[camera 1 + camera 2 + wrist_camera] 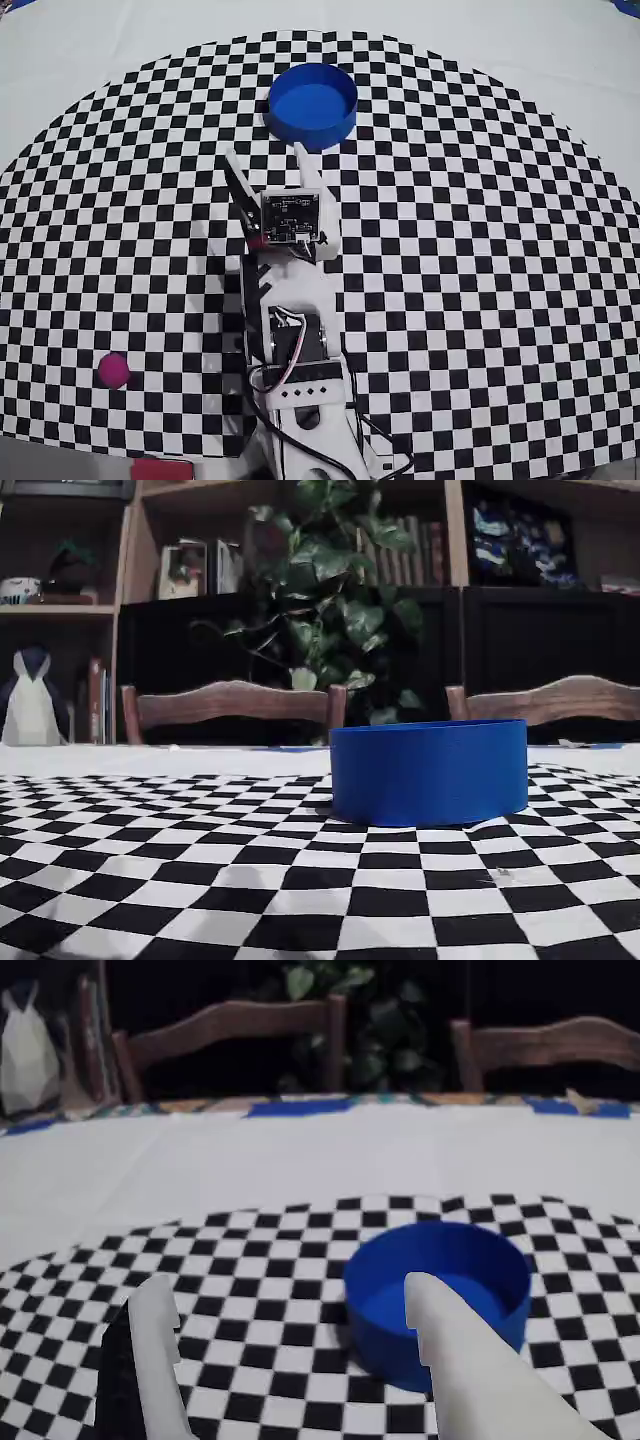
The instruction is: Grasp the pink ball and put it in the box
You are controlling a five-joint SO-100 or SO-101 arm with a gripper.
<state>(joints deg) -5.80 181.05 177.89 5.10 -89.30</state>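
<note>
In the overhead view the pink ball (112, 369) lies at the far left on the checkered mat (480, 250), well apart from my gripper (264, 150), which is spread wide and empty, just short of the box (312, 104).

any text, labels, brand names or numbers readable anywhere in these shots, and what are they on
No text can be read in any view.
Circuit board on the arm's wrist, overhead view: faint white marks, too small and blurred to read.
Books on the shelf, fixed view: covers and spines too blurred to read.
Blue box, pink ball and checkered mat: no lettering visible.
</note>
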